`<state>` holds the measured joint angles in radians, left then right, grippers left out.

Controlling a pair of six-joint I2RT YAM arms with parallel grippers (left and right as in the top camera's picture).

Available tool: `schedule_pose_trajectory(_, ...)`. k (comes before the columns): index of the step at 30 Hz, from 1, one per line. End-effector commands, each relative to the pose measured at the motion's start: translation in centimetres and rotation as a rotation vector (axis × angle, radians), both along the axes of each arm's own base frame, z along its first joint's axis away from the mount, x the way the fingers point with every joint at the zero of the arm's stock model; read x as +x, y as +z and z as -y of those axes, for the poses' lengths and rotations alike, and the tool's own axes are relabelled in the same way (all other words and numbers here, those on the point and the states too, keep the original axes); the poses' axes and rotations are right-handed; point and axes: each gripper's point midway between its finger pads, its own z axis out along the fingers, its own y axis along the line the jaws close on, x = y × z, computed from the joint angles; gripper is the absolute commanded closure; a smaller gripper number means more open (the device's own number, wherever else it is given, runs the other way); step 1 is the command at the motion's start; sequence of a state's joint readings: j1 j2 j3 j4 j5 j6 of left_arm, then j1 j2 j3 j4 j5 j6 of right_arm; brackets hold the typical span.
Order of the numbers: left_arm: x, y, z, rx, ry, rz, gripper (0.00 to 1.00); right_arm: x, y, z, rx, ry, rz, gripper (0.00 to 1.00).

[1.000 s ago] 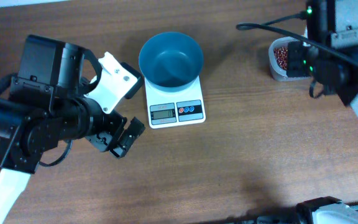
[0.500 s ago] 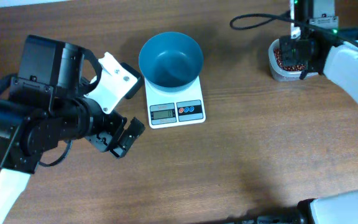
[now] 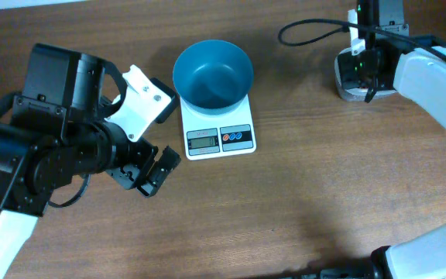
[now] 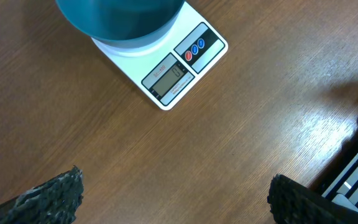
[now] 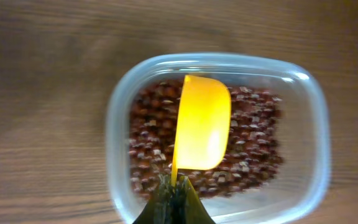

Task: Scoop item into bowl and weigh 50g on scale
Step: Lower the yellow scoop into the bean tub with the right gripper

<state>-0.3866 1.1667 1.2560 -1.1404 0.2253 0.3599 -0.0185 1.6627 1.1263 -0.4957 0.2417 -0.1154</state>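
Beans [image 5: 253, 143] in clear tub [image 5: 317, 155] (scoop [image 5: 202, 124] above)

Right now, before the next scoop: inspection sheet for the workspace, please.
Surface: brown wooden table, bare wood grain.
Job's things: teal bowl on the white scale, nothing seen inside it; display too small to read. Beans lie in the clear tub.
Clutter: nothing seen.
Grippers: left gripper open, holding nothing, raised over the table to the left of the scale. Right gripper shut on the yellow scoop, which is over the beans.
Cables: black cable loops behind the right arm.
Surroundings: nothing seen.
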Motion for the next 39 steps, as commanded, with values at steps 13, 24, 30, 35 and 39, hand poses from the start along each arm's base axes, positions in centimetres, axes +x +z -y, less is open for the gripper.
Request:
schedule_pose_trajectory(13, -0.1, 1.1, 0.3, -0.019, -0.024, 0.034, 0.01, -0.7, -0.6, -0.3, 0.515, -0.134, 0.021, 0.96)
schedule_pose_trajectory(24, -0.1, 1.1, 0.3, -0.019, -0.024, 0.034, 0.01, -2.7, -0.2, 2.8, 0.742, -0.277, 0.019, 0.96)
schedule_pose_trajectory(30, -0.1, 1.1, 0.3, -0.019, -0.024, 0.034, 0.01, -3.0, -0.1, 3.3, 0.768, -0.292, 0.021, 0.96)
schedule_pose_trajectory(35, -0.1, 1.1, 0.3, -0.019, -0.024, 0.034, 0.01, -3.0, 0.3, 3.6, 0.815, -0.288, 0.040, 0.96)
schedule_pose_trajectory(39, -0.1, 1.1, 0.3, -0.019, -0.024, 0.034, 0.01, -3.0, 1.0, 4.4, 0.875, -0.294, 0.073, 0.96)
